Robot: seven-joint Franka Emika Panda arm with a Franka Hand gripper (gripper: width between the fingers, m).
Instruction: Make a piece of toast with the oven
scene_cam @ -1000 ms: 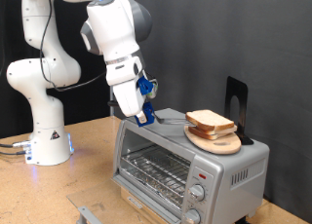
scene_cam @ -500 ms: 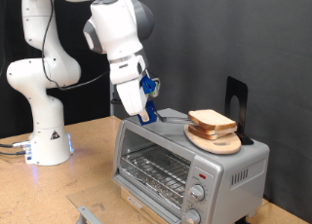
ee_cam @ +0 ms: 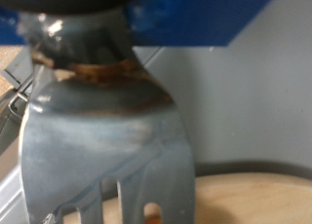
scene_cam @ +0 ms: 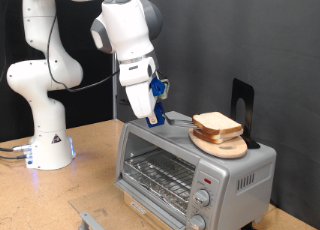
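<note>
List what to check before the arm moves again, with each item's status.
1. Fork held: ok. The fork fills the wrist view, its neck in the gripper.
2. Bread in place: ok. Two slices of bread lie stacked on the plate on top of the oven.
3. Oven door open: ok. The glass door is folded down.
4. Rack bare: ok. Nothing shows on the rack.
5. Fork tip apart from bread: cannot tell. The tip points at the plate, but the gap is too small to see.
</note>
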